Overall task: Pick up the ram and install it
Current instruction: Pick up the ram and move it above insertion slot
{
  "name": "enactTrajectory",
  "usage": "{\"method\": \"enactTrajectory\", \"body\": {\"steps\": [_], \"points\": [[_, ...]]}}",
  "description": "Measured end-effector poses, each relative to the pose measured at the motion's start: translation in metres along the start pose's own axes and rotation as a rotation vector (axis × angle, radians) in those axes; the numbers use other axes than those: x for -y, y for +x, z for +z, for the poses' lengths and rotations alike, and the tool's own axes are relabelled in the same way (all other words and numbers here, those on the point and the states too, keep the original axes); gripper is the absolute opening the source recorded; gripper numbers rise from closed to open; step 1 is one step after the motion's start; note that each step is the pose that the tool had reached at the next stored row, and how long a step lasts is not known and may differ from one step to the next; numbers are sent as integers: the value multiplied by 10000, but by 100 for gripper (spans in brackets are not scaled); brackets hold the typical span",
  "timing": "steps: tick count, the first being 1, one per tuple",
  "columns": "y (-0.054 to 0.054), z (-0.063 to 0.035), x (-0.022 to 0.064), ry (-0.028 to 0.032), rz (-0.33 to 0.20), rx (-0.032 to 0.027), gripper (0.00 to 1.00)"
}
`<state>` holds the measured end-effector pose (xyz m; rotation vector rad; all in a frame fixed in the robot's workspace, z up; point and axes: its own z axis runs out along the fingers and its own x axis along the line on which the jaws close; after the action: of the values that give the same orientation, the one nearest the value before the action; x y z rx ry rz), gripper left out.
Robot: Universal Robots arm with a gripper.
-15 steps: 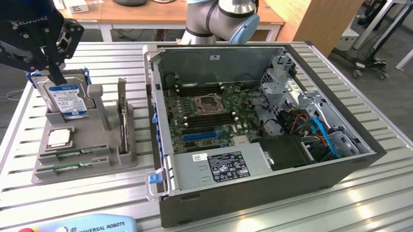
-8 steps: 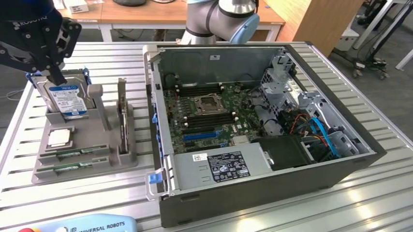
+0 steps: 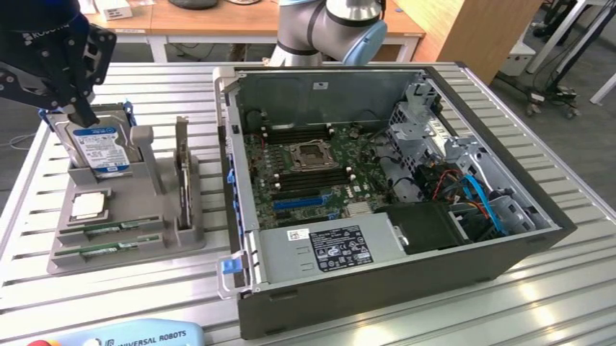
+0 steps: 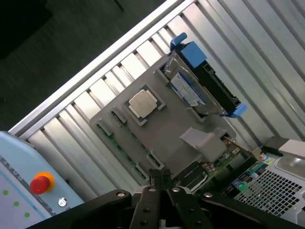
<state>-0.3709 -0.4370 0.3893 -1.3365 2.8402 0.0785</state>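
The ram is a thin green strip lying in a slot at the front of the grey holder, with a second green strip in the slot beside it. In the wrist view the ram runs along the holder's edge. My black gripper hangs at the exterior view's upper left, above the holder's far end and just over the blue-labelled hard drive. Its fingers are pressed together with nothing between them.
A square silver processor chip sits on the holder between drive and ram. The open computer case fills the exterior view's right, motherboard exposed. A pendant with a red stop button lies near the slatted table's front edge.
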Motion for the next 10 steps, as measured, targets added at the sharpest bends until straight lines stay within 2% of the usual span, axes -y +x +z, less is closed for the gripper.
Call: {"method": "enactTrajectory", "body": {"steps": [10], "points": [[0,1,0,-37,-1812,-86,10]]}}
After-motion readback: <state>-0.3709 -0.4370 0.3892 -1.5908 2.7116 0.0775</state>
